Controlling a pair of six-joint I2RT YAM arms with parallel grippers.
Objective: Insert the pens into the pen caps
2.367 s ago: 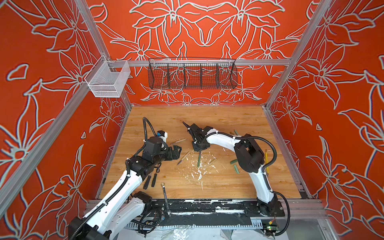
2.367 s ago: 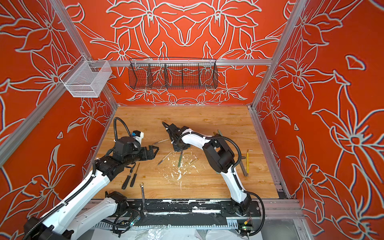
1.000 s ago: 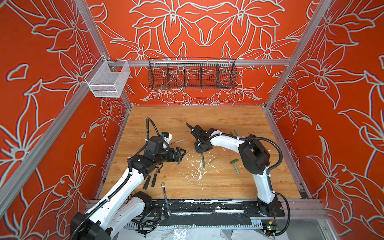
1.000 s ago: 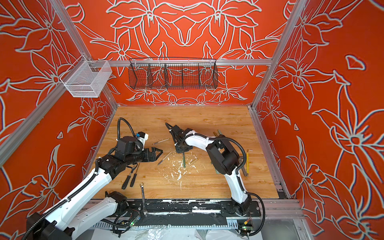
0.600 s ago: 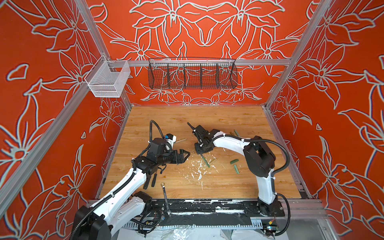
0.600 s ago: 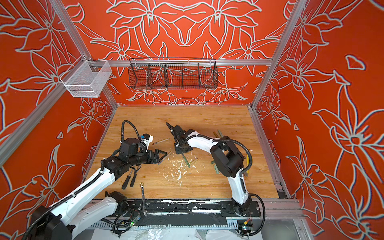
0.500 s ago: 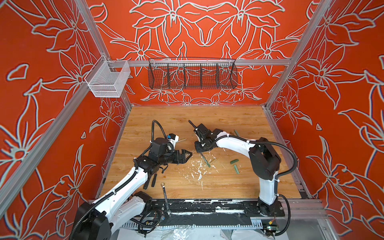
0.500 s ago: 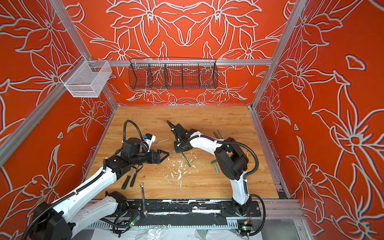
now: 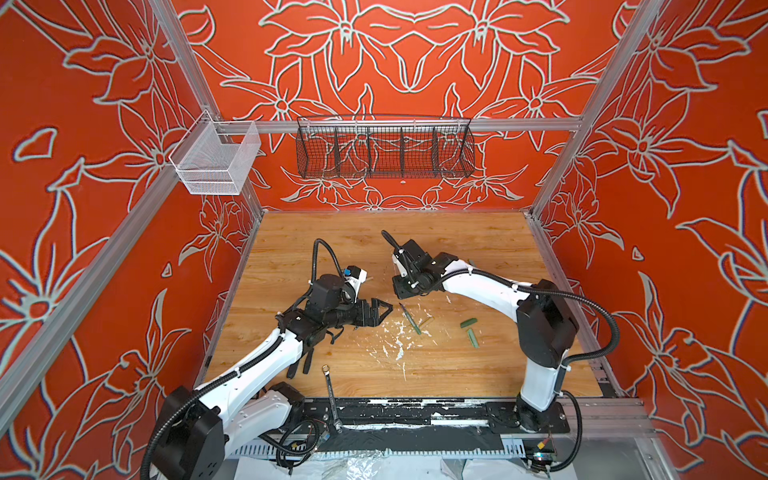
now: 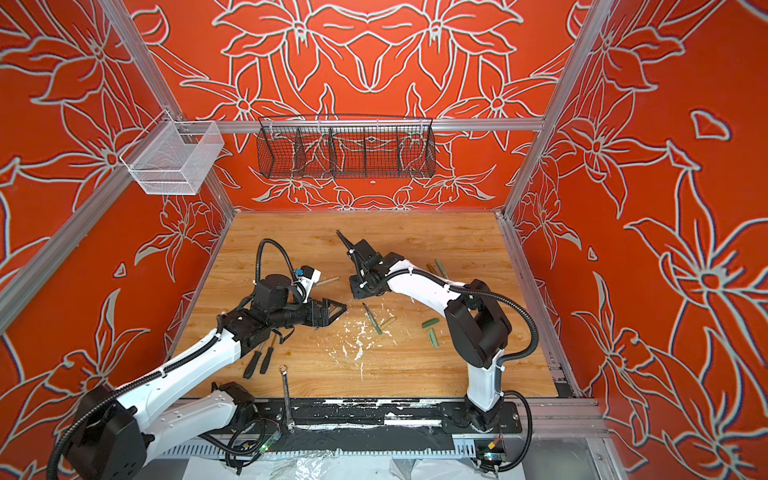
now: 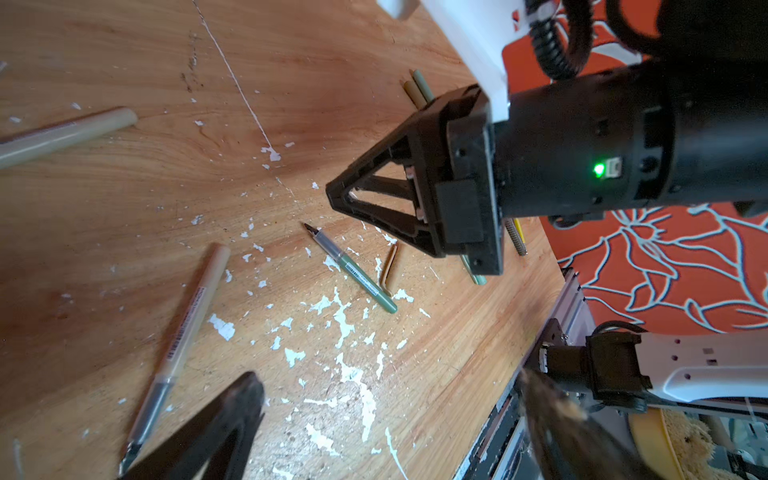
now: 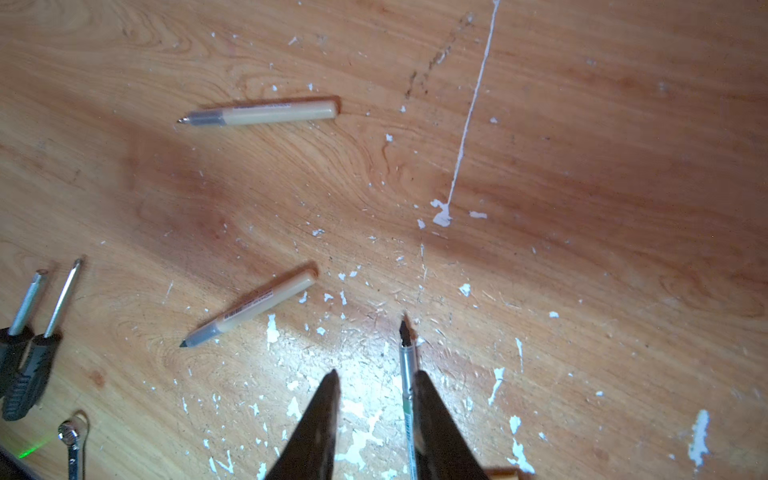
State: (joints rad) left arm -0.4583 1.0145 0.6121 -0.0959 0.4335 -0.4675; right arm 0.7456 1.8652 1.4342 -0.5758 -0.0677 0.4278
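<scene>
Inside a booth of orange walls [image 9: 415, 62] printed with pale outlined flowers, we found a wooden tabletop [image 9: 457, 370] scarred with white paint flecks [image 9: 395, 340]. A black wire basket [image 9: 384, 149] with dividers hung on the back rail. A smaller white mesh basket [image 9: 216, 162] hung at the left corner. Two black-handled screwdrivers [image 10: 250, 366] lay side by side near the front left, shafts pointing toward the back (we saw their metal tips plainly in the right wrist view). Near them a long silver wrench [image 10: 286, 395] lay across the wood's front edge onto the black strip.
</scene>
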